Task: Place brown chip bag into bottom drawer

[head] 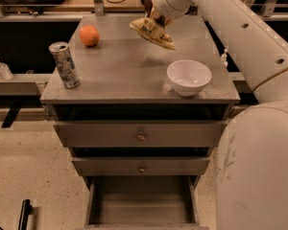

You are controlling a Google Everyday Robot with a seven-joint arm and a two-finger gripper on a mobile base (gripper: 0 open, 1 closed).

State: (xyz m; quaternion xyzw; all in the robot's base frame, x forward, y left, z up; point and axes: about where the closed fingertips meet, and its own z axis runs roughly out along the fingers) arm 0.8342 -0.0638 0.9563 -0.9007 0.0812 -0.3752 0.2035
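Observation:
The brown chip bag (154, 31), crinkled with tan-yellow edges, hangs tilted just above the back of the cabinet top. My gripper (151, 13) is shut on its upper end, at the far middle of the top; the white arm reaches in from the right. The bottom drawer (140, 199) is pulled open below the two knobbed drawers, and its plain grey inside shows nothing in it.
On the grey cabinet top (120, 75) stand a white bowl (188, 76) at the front right, a patterned drink can (65, 64) at the front left and an orange (89, 35) at the back left. My white body (259, 171) fills the right side.

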